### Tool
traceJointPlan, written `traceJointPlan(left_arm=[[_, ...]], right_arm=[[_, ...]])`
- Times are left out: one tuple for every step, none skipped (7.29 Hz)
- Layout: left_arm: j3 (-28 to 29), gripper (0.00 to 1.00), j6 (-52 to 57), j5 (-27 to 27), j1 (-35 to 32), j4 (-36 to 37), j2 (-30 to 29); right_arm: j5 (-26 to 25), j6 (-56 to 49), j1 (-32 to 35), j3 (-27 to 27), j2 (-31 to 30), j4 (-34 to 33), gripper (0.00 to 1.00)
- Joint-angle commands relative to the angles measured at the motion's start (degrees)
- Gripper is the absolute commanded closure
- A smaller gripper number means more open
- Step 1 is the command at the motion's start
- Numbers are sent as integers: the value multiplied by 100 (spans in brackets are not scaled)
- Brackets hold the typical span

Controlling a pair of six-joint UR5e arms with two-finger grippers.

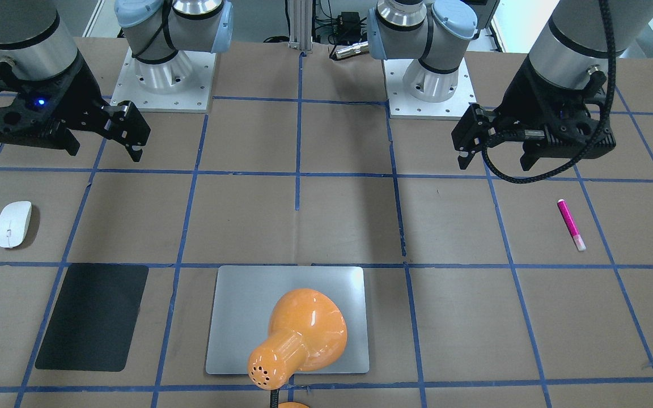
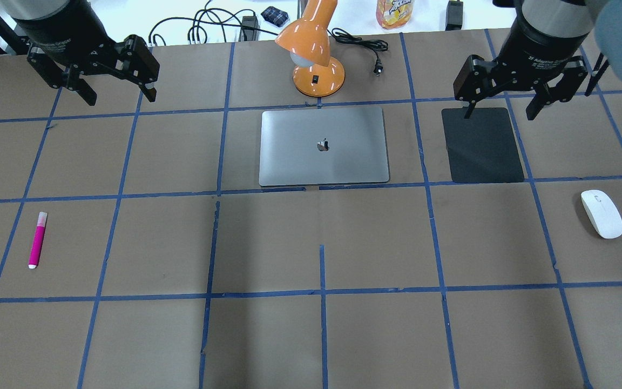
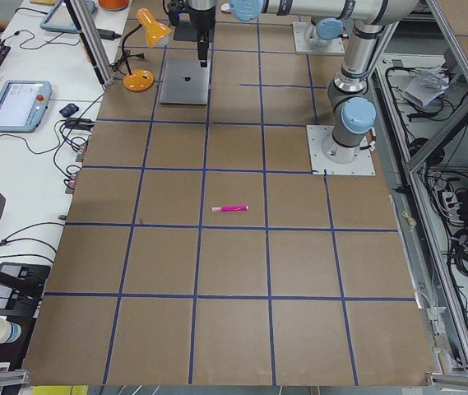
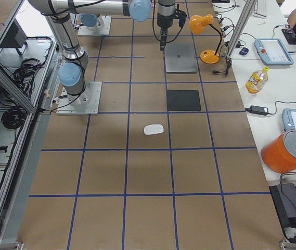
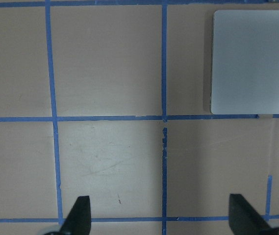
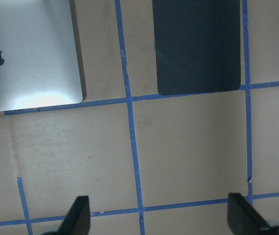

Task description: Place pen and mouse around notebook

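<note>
Both claws are hanging open and empty: left claw, right claw. The pen and mouse are lying at opposite counter ends, well apart from the notebook. The overhead view is showing its whole lid; in the front-facing view a lamp is covering part.

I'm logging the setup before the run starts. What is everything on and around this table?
table: one, brown with a blue tape grid.
notebook: one, silver-grey, closed, far centre of the table.
pen: one, magenta-pink, lying on the robot's left side, well apart from the notebook.
mouse: one, white, on the robot's right side.
mat: one, black, right of the notebook, farther from the robot than the mouse.
lamp: one, orange, just beyond the notebook's far edge.
bottle: one, yellow, beyond the table's far edge.
left gripper: one, black, open, empty, raised over the left side.
right gripper: one, black, open, empty, raised over the right side.
</note>
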Motion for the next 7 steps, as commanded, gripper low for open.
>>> traceJointPlan(left_arm=[[4, 0, 0, 45, 4, -17, 24], [-118, 0, 0, 54, 4, -87, 76], [-128, 0, 0, 54, -22, -96, 77], [-146, 0, 0, 63, -39, -105, 120], [-33, 0, 0, 289, -40, -105, -18], [-31, 0, 0, 274, -57, -96, -11], [-66, 0, 26, 257, -5, -62, 41]], right_arm=[[-12, -9, 0, -1, 11, -9, 0], [-12, -9, -9, -9, 11, -10, 0], [-12, -9, -43, -18, 11, -1, 0], [-12, -165, -79, -53, 20, -97, 0], [-12, -324, -88, -236, 246, -306, 0], [-21, -473, -201, -490, 518, -300, 0], [-38, -788, -620, -684, 773, -300, 0]])
